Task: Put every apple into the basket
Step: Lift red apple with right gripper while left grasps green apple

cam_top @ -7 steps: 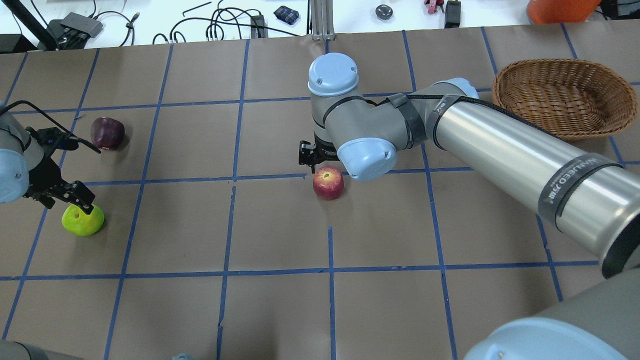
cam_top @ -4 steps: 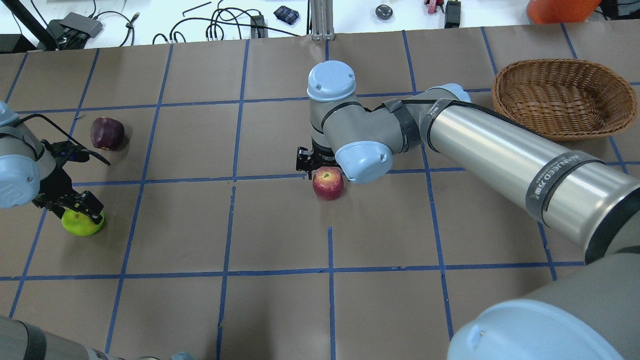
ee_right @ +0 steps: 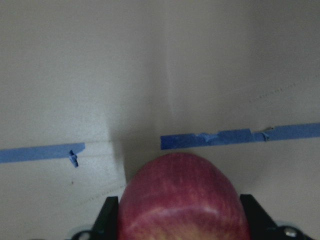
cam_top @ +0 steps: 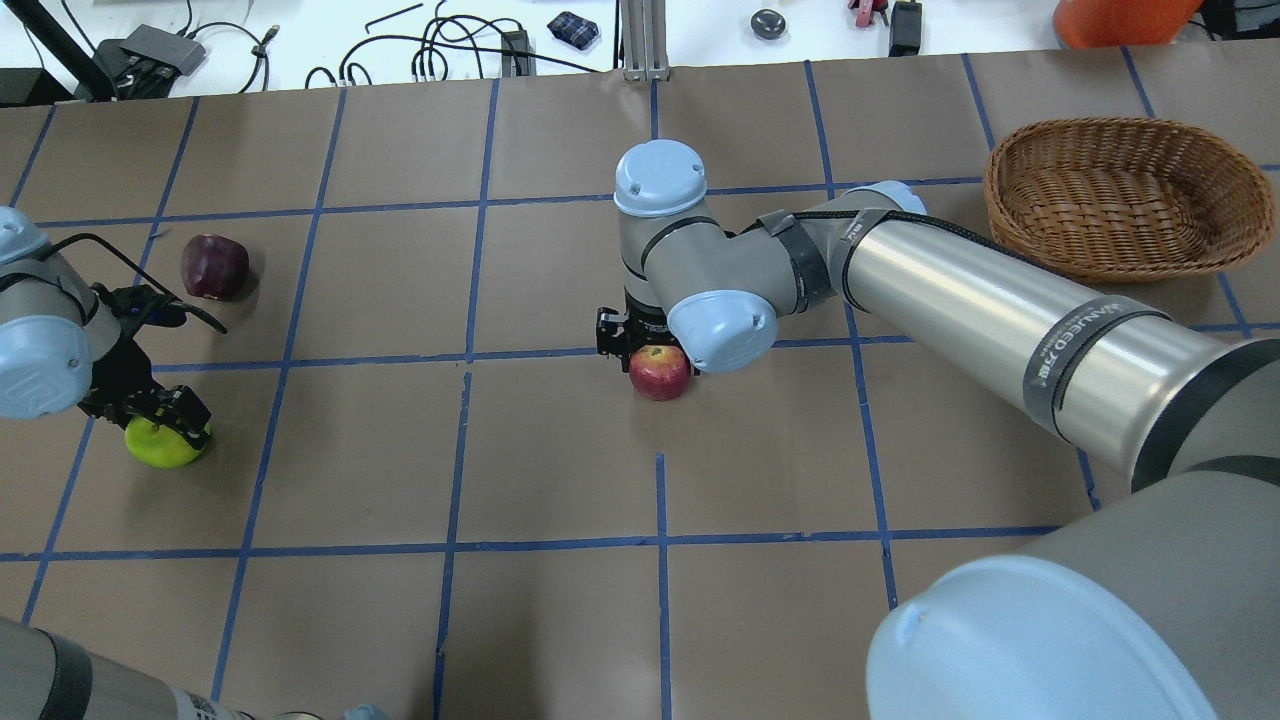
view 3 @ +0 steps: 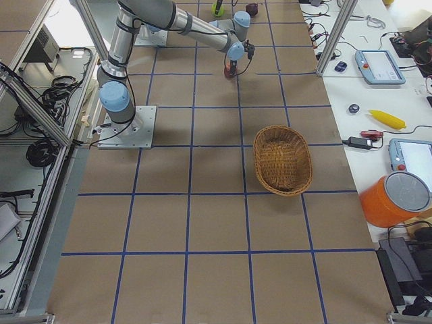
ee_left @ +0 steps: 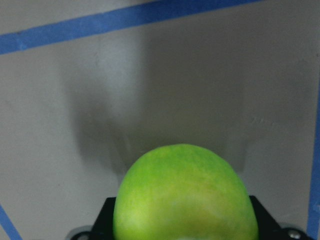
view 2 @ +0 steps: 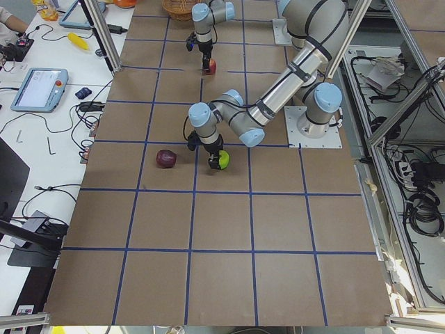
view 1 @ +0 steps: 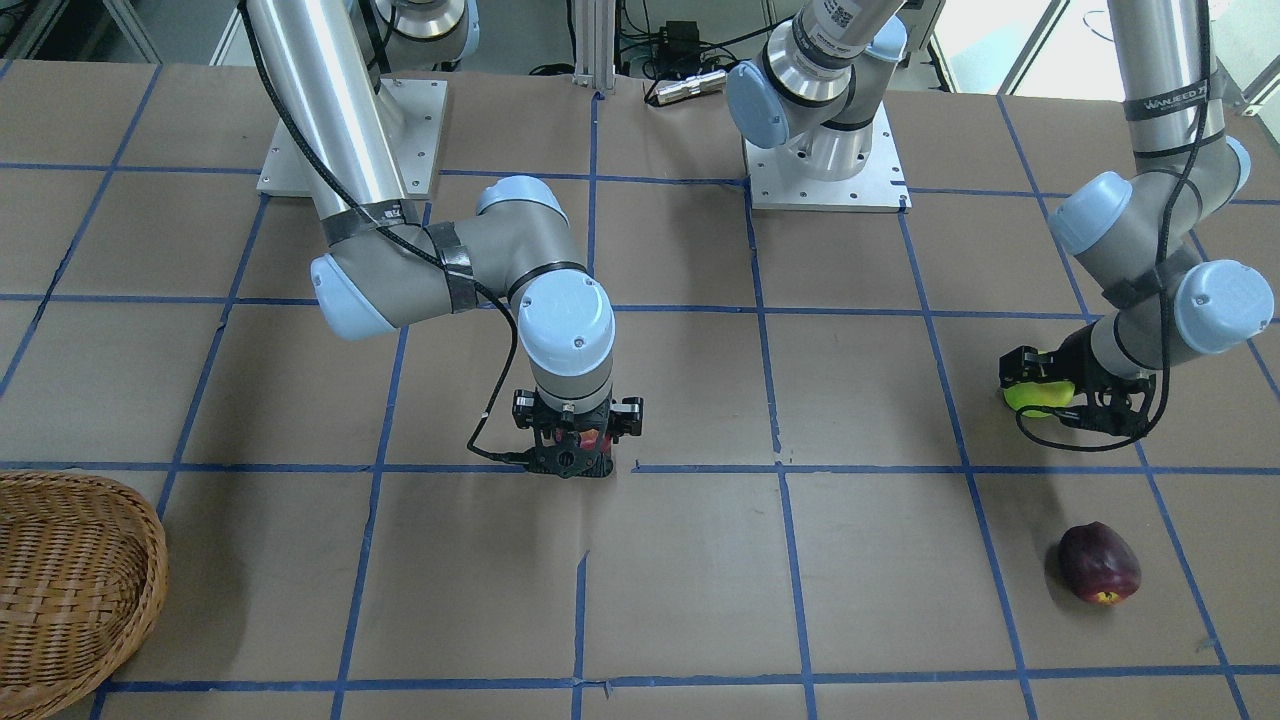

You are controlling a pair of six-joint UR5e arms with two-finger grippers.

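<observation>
The red apple point(cam_top: 660, 375) sits at the table's middle, and my right gripper point(cam_top: 648, 352) is lowered over it, open, one jaw on each side; it fills the bottom of the right wrist view point(ee_right: 182, 200). The lime-green apple point(cam_top: 160, 447) sits at the left edge, and my left gripper point(cam_top: 160, 420) is down over it, closed on it; it also fills the left wrist view point(ee_left: 185, 195). The dark maroon apple point(cam_top: 214, 266) lies free behind the green one. The wicker basket point(cam_top: 1000, 190) stands empty at the far right.
Brown paper with blue tape grid lines point(cam_top: 470, 355) covers the table. Cables and small tools point(cam_top: 450, 45) lie on the white bench beyond the far edge. An orange container point(view 3: 395, 199) stands off the table past the basket.
Both grippers have come down over their apples: the right one now hides more of the red apple, the left one sits lower around the green apple. The apples have not moved.
</observation>
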